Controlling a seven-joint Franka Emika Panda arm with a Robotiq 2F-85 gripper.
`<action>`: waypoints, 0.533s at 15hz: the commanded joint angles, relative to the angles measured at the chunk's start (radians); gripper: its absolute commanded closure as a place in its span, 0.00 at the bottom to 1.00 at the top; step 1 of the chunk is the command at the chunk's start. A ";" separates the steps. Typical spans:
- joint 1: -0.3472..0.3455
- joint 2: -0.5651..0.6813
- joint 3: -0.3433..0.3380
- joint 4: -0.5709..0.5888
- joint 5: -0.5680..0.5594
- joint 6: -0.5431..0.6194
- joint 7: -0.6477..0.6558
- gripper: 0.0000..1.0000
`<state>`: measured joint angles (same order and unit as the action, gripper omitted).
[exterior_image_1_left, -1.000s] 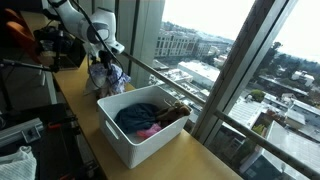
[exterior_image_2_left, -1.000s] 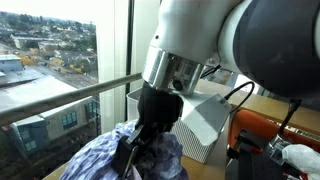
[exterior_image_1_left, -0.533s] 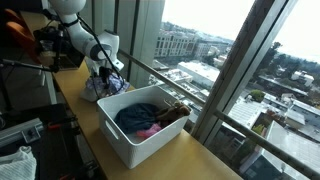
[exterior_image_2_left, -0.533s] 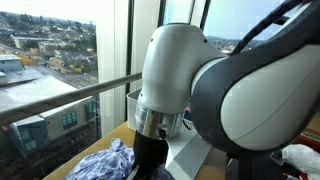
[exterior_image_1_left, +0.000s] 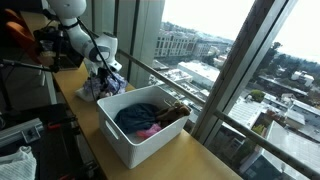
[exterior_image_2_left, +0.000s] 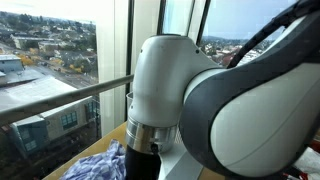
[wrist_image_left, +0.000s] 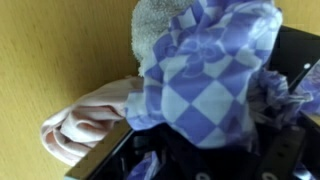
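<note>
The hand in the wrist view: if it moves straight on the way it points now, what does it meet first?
The purple checked cloth, which lies directly before the hand on the wooden table. The gap between them is unclear; they may touch.

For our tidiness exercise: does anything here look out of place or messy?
The checked purple cloth lies crumpled with a pink garment on the wooden counter, outside the white bin. The clothes inside the bin are bundled, not folded.

Arm (exterior_image_1_left: 84, 38) bent low, tool (exterior_image_1_left: 103, 69) pointing down
</note>
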<state>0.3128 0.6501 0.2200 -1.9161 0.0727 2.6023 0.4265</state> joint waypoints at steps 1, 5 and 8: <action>-0.009 -0.083 -0.015 -0.027 0.042 -0.008 -0.040 0.22; -0.023 -0.144 -0.025 -0.036 0.046 -0.008 -0.040 0.00; -0.038 -0.176 -0.033 -0.046 0.050 -0.003 -0.043 0.00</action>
<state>0.2810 0.5255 0.2023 -1.9284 0.0845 2.6009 0.4166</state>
